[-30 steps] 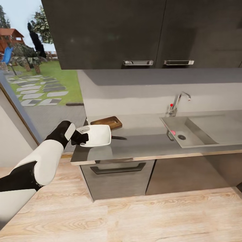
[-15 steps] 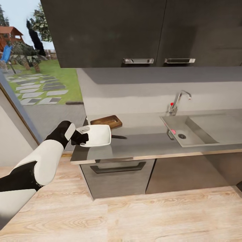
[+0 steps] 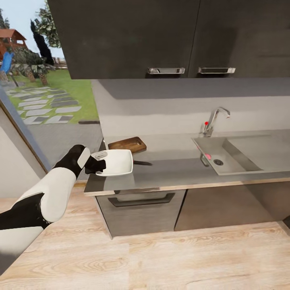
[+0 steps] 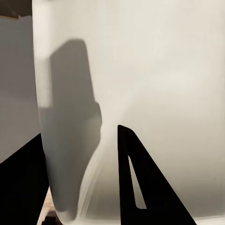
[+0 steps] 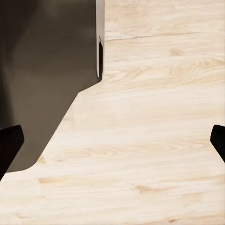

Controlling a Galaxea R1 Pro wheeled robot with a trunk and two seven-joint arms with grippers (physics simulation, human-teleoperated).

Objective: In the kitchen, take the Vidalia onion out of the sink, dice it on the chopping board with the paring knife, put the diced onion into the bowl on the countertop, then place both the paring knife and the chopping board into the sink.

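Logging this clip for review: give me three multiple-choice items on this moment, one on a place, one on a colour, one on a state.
1. Where is the chopping board?
A. In the sink
B. On the countertop behind the bowl
C. On the floor

2. What colour is the bowl?
A. White
B. Red
C. Black

3. What is the left gripper doing?
A. Hanging open over the sink
B. Holding the knife
C. Closed on the bowl's rim

Answers:
1 B: the head view shows the board lying flat on the countertop, on the wall side of the bowl, well left of the sink.
2 A: the bowl is plain white in the head view and the left wrist view.
3 C: the fingers sit on either side of the bowl's left rim; the knife lies apart, right of the bowl.
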